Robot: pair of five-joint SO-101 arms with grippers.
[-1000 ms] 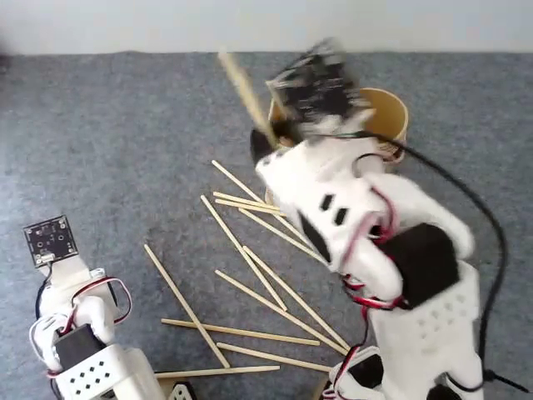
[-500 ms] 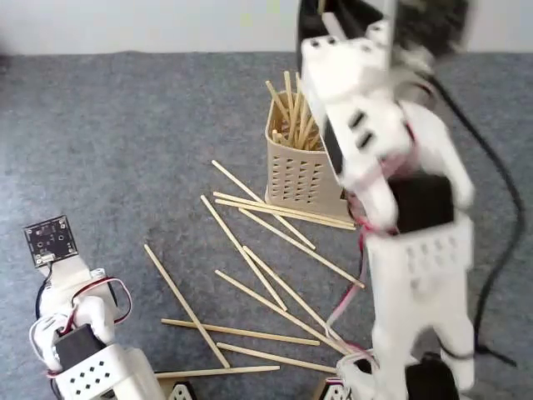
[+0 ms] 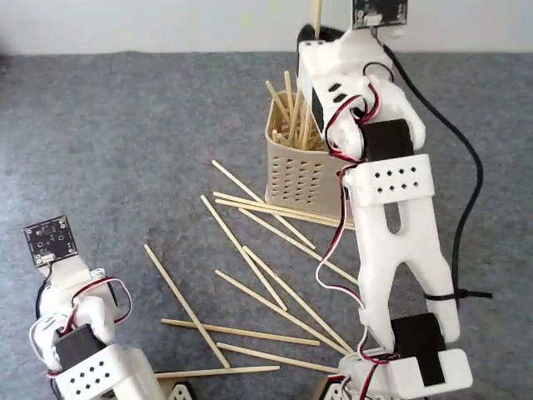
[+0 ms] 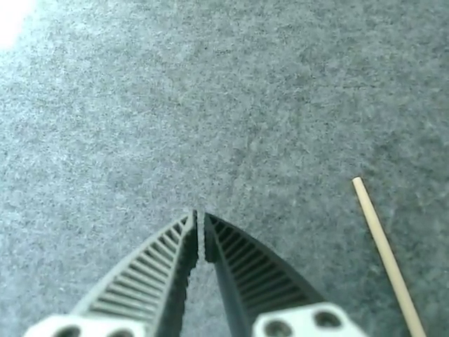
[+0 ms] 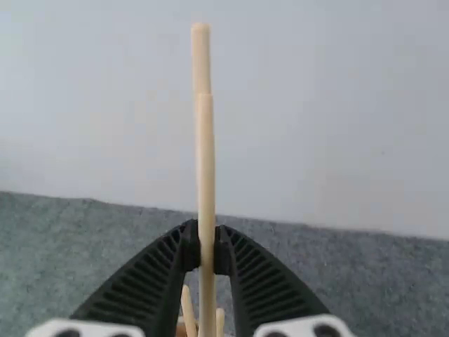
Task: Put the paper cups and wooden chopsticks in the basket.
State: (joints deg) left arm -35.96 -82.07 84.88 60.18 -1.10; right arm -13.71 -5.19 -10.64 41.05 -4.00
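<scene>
The surface (image 3: 125, 142) is covered with a grey, rough cloth that looks like felt. Near its far edge, a little right of the middle, stands the basket (image 3: 301, 179), a beige box with rounded corners and rows of small slots in its wall. Inside it I see a bundle of wooden chopsticks (image 3: 293, 117), thin and pale, which lean in different directions and stick out over the rim. More loose chopsticks (image 3: 250, 258) lie flat and crossed on the cloth, from the foot of the basket toward the near edge. My right hand (image 5: 205, 247) is above the far side of the basket and pinches two held chopsticks (image 5: 204, 140) between its black ribbed fingers (image 5: 154, 281). These sticks stand upright, with their ends in front of the pale wall. My left hand (image 4: 200, 235) is low over the cloth at the near left corner, its two fingertips pressed together, and one stick end (image 4: 384, 246) lies near it.
</scene>
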